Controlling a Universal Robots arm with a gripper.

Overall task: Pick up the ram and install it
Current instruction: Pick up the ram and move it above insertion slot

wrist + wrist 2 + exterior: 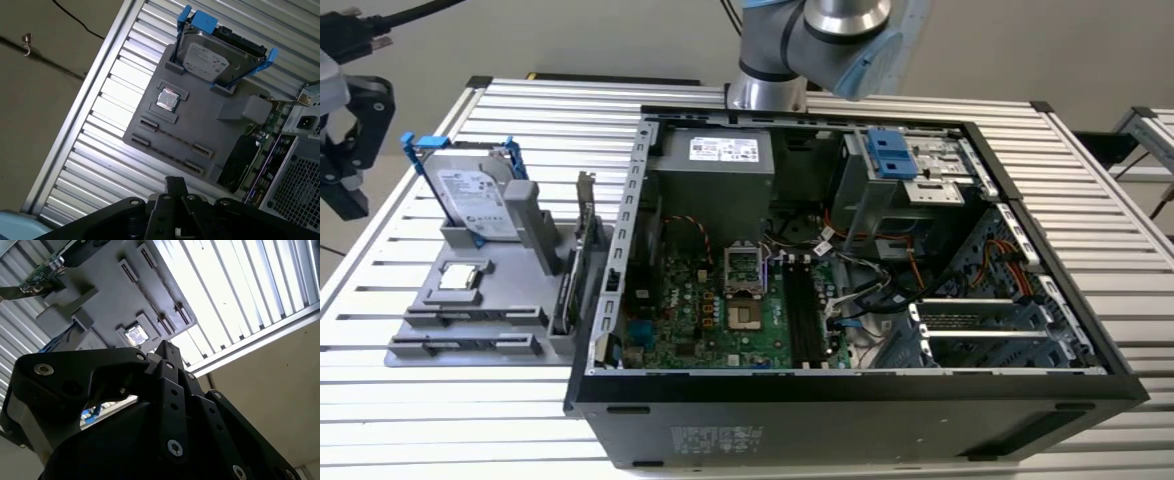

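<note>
We find the ram point(172, 136) standing in the grey holder point(210, 130), with the gripper point(175, 189) apart from it.
In the first wrist view we see the ram edge-on, as a thin dark strip in a long slot beside the small silver chip point(167, 99). The jaws stand closed.
</note>
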